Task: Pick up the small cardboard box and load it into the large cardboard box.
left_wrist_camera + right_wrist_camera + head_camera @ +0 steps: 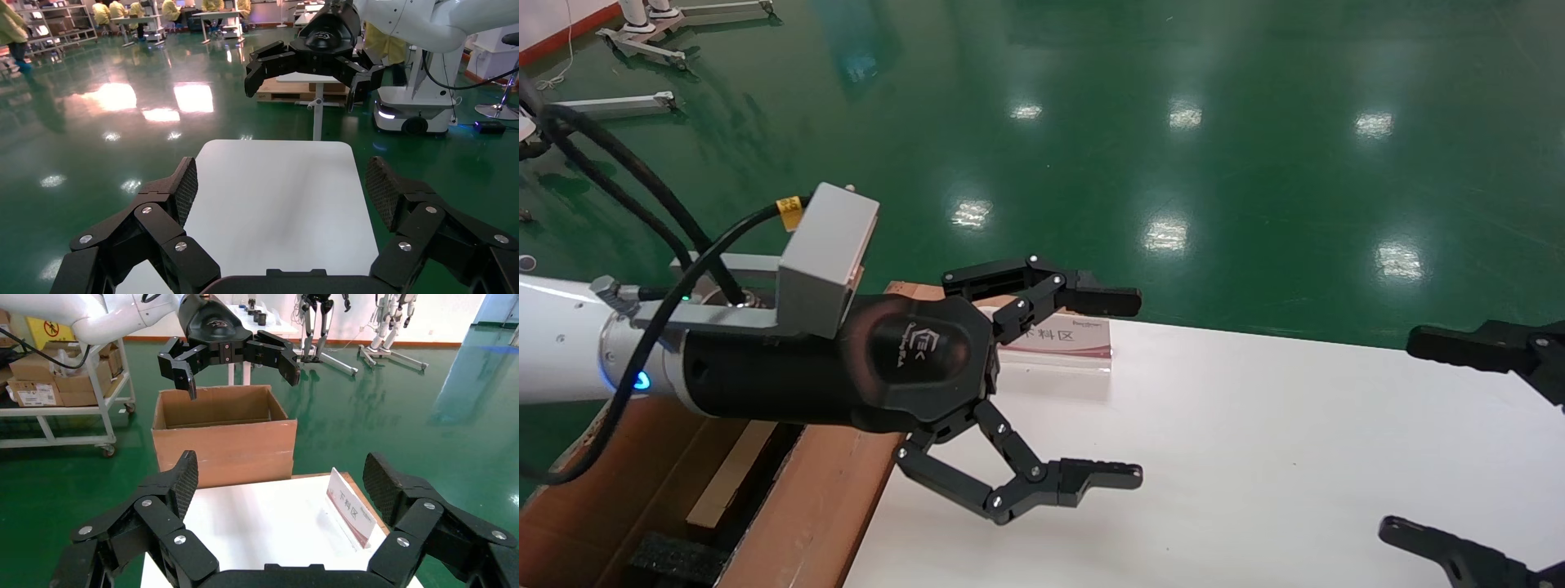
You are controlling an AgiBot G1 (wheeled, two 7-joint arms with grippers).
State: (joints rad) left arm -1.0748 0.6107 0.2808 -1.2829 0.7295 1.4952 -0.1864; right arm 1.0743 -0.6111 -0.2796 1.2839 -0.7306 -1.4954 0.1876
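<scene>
The large cardboard box [821,498] stands open at the table's left end; it also shows in the right wrist view [223,447]. A black foam block [674,559] lies inside it. A pale tan strip [727,478] lies inside too; I cannot tell whether it is the small cardboard box. No small box shows on the table. My left gripper [1133,387] is open and empty, raised over the table's left part beside the carton; its own view [283,184] shows only bare table between the jaws. My right gripper [1401,434] is open and empty at the right end.
The white table [1254,457] carries only a small sign stand [1062,336] at its far left corner, also in the right wrist view [349,505]. Green floor surrounds the table. A shelf cart with boxes [61,386] stands beyond the carton.
</scene>
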